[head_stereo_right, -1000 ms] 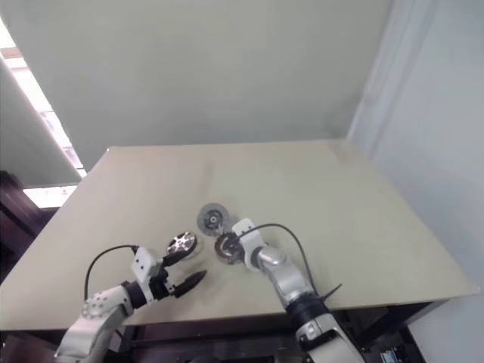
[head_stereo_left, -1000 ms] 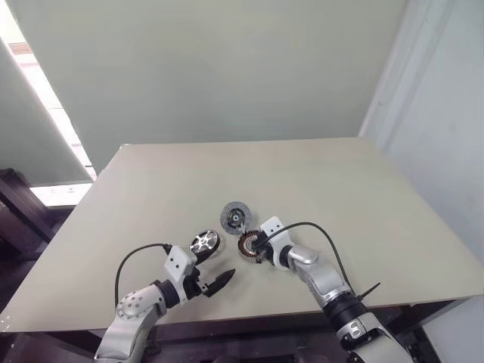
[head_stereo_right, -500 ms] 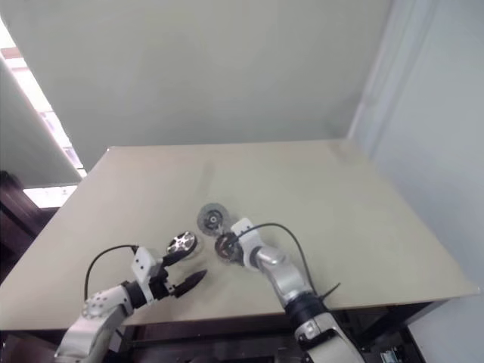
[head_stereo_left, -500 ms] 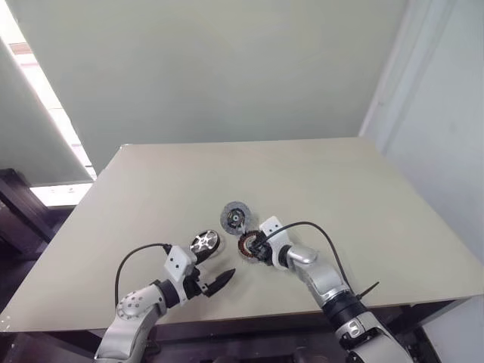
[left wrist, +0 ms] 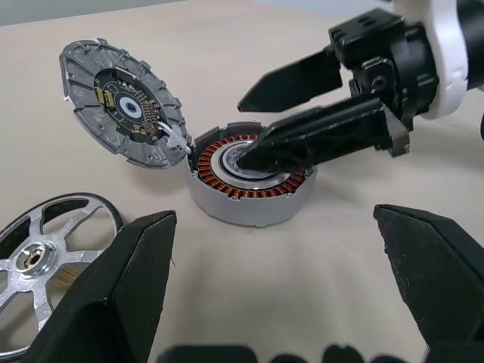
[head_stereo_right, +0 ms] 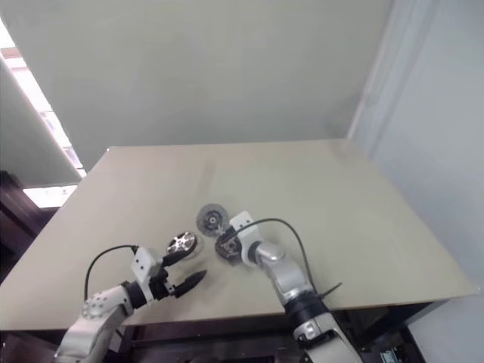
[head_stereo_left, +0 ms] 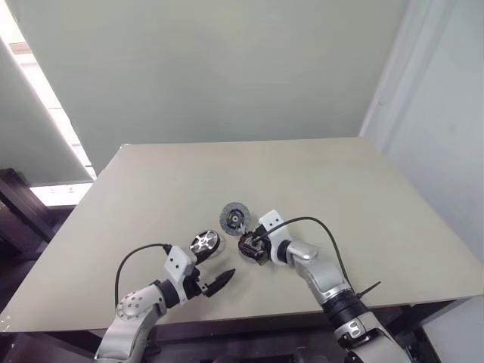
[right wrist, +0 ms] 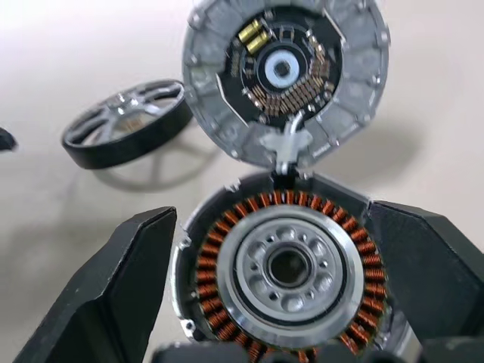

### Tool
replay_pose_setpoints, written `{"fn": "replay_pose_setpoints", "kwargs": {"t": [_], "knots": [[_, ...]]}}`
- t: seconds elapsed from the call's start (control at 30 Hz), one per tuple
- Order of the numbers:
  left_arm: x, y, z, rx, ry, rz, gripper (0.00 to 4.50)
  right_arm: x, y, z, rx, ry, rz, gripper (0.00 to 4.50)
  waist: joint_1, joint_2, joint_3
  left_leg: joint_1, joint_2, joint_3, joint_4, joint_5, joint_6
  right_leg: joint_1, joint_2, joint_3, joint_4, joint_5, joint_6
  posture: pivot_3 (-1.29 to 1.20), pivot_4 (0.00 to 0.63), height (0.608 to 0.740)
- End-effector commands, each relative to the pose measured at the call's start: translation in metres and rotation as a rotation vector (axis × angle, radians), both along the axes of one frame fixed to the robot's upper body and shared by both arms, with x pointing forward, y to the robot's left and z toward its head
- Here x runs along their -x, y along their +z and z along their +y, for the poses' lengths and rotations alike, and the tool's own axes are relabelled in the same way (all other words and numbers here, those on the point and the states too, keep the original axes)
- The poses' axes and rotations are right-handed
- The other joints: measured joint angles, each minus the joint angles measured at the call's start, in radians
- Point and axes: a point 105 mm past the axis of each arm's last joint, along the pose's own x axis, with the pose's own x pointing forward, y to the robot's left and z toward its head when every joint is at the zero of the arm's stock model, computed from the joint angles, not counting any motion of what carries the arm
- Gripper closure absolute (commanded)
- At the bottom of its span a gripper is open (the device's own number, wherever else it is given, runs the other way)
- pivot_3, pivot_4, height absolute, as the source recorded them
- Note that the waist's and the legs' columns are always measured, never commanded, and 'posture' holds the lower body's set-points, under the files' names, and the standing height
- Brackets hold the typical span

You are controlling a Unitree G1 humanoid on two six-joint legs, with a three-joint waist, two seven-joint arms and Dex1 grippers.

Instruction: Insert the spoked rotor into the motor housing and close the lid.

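On the beige table (head_stereo_left: 325, 197) three round parts are lying close together near the front edge. The motor housing (left wrist: 249, 175) is sitting flat with its copper windings facing up and a silver centre in the middle. The lid (left wrist: 121, 102) is standing open at about 10 o'clock from the housing; it is tilted up, showing its inner face with a small circuit, and it is joined to the housing's rim by a small metal tab. The spoked rotor (head_stereo_left: 203, 242) is resting on the table at about 9 o'clock from the housing, apart from it, and it is not yet inserted.

The right gripper (left wrist: 253, 125) is reaching over the housing from the 3 o'clock side. Its two black fingers are spread apart and are holding nothing; in the left wrist view the lower finger's tip is lying over the silver centre of the housing, though I cannot tell if it is really touching. In the right wrist view the fingers are standing on both sides of the housing.

The left gripper (head_stereo_left: 213, 272) is hovering near the table's front edge, at about 6 o'clock from the rotor, with its fingers wide apart and empty.
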Motion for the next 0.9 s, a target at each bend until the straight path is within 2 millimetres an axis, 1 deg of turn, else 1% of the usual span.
{"fn": "replay_pose_setpoints", "kwargs": {"t": [0.03, 0.13, 0.17, 0.3, 0.33, 0.47, 0.57, 0.67, 0.8, 0.9], "knots": [[-0.006, 0.011, 0.001, -0.008, -0.002, -0.054, 0.00, -0.003, 0.016, 0.001, -0.032, -0.005, -0.053, 1.29, 0.000, 0.000, 0.000, 0.000, 0.000, 0.000, 0.000, 0.000, 0.000, 0.000, 0.000, 0.000, 0.000, 0.000, 0.000, 0.00, 0.000, 0.740], [-0.006, 0.011, 0.001, -0.007, -0.004, -0.055, 0.00, -0.005, 0.012, 0.001, -0.004, -0.014, -0.062, 2.34, 0.000, 0.000, 0.000, 0.000, 0.000, 0.000, 0.000, 0.000, 0.000, 0.000, 0.000, 0.000, 0.000, 0.000, 0.000, 0.00, 0.000, 0.740], [-0.006, 0.011, 0.000, -0.006, -0.004, -0.055, 0.00, -0.006, 0.011, 0.001, 0.001, -0.017, -0.062, 2.78, 0.000, 0.000, 0.000, 0.000, 0.000, 0.000, 0.000, 0.000, 0.000, 0.000, 0.000, 0.000, 0.000, 0.000, -0.001, 0.00, 0.000, 0.740], [-0.007, 0.011, 0.001, -0.007, -0.003, -0.057, 0.00, -0.008, 0.002, 0.003, 0.043, -0.024, -0.060, 4.09, 0.000, 0.000, 0.000, 0.000, 0.000, 0.000, 0.000, 0.000, 0.000, 0.000, 0.000, 0.000, 0.000, 0.000, 0.000, 0.00, 0.000, 0.740], [-0.007, 0.012, 0.001, -0.007, -0.003, -0.058, 0.00, -0.008, -0.001, 0.003, 0.056, -0.021, -0.056, 4.49, 0.000, 0.000, 0.000, 0.000, 0.000, 0.000, 0.000, 0.000, 0.000, 0.000, 0.000, 0.000, 0.000, 0.000, 0.000, 0.00, 0.000, 0.740], [-0.007, 0.012, 0.001, -0.008, 0.000, -0.060, 0.00, -0.006, -0.019, 0.001, 0.115, -0.009, -0.025, 4.49, -0.001, 0.000, 0.000, 0.000, 0.000, 0.000, 0.000, 0.000, 0.000, 0.000, 0.000, 0.000, 0.000, 0.000, 0.000, 0.00, 0.000, 0.740], [-0.007, 0.012, 0.001, -0.007, 0.003, -0.062, 0.00, -0.006, -0.024, 0.001, 0.112, -0.008, -0.020, 4.49, -0.001, 0.000, 0.000, 0.001, 0.000, 0.000, 0.000, 0.000, 0.000, 0.000, 0.000, 0.000, 0.000, 0.000, -0.001, 0.00, 0.000, 0.740], [-0.006, 0.012, 0.002, -0.005, 0.007, -0.063, 0.00, -0.007, -0.018, 0.002, 0.077, -0.018, -0.023, 4.49, -0.001, 0.000, 0.000, 0.002, 0.000, 0.000, 0.000, 0.000, 0.000, 0.001, 0.000, 0.000, 0.000, 0.000, -0.001, 0.00, 0.000, 0.740], [-0.006, 0.011, 0.002, -0.006, 0.013, -0.057, 0.00, -0.008, -0.003, 0.002, 0.029, -0.005, -0.056, 4.49, -0.001, 0.000, 0.000, 0.001, 0.000, 0.000, 0.000, 0.000, 0.000, 0.001, 0.000, 0.000, 0.000, 0.000, -0.001, 0.00, 0.000, 0.740], [-0.006, 0.009, 0.003, -0.002, 0.034, -0.032, 0.00, -0.005, 0.010, 0.004, -0.001, 0.029, -0.089, 4.49, 0.000, 0.000, 0.000, 0.000, 0.000, 0.000, 0.000, 0.000, 0.000, 0.000, 0.000, 0.000, 0.000, 0.000, 0.000, 0.00, 0.000, 0.740]]}}
